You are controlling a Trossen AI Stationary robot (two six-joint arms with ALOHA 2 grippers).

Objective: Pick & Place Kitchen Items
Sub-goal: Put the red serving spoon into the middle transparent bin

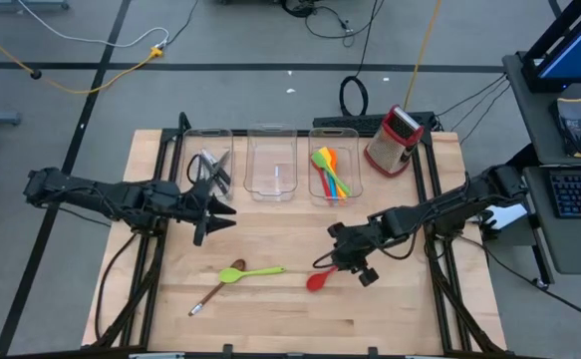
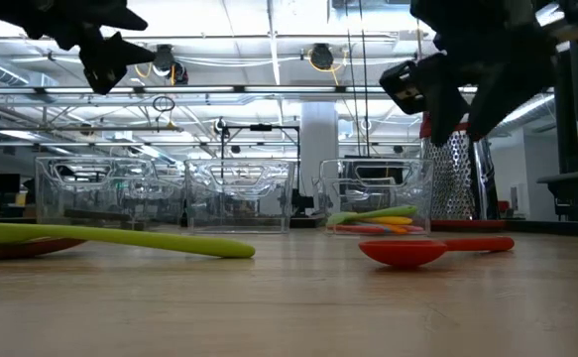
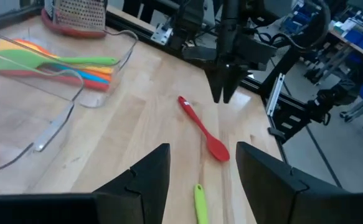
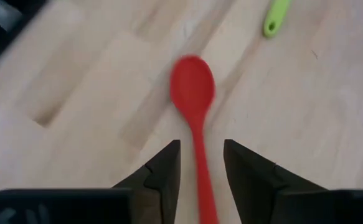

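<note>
My two arms are dark, nearly black, built of chunky jointed segments with black cables trailing off them, a white patch shows near my right arm's base, and my left gripper (image 3: 198,167) and right gripper (image 4: 201,163) each end in two matte black, angular, wedge-shaped fingers.
</note>
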